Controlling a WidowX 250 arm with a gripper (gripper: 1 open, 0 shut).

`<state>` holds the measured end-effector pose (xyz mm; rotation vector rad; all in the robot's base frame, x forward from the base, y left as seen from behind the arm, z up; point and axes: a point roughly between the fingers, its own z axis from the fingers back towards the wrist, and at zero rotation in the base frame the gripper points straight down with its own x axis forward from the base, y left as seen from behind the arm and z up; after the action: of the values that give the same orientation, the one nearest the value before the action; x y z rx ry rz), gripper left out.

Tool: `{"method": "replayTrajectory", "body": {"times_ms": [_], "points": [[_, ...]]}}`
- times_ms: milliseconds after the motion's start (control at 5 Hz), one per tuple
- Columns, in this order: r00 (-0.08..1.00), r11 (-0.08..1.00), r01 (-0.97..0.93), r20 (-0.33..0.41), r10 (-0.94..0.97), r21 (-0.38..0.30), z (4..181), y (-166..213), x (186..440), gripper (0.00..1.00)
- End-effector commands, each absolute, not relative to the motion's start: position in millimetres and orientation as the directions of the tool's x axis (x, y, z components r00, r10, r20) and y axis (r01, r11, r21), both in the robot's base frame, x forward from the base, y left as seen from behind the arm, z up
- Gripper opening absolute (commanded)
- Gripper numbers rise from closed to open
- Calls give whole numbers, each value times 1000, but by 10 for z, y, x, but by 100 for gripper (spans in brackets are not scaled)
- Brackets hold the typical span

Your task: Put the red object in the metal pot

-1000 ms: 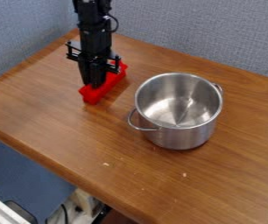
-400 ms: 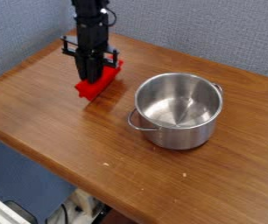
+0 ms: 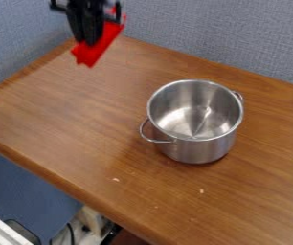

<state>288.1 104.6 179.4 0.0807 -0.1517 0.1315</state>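
Observation:
The red object (image 3: pixel 96 42), a bright red bar, hangs tilted in the air above the table's far left part, near the top of the view. My gripper (image 3: pixel 93 21) is shut on it; only the lower part of the black fingers shows, the rest is cut off by the top edge. The metal pot (image 3: pixel 195 121) stands open and empty on the table, to the right of and nearer than the bar. Nothing is inside it.
The wooden table (image 3: pixel 73 124) has its near edge running diagonally at the lower left. A blue-grey wall (image 3: pixel 226 38) rises behind it. Floor and some clutter show below the table's edge.
The gripper has risen with the red object, lifting it off the table and up to the top of the view. The pot has not moved.

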Motion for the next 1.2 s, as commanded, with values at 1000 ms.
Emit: {"method": "replayTrajectory", "body": {"times_ms": [1000], "points": [[925,935,349,132,-355,69,1466,-319,2771,0]]}}
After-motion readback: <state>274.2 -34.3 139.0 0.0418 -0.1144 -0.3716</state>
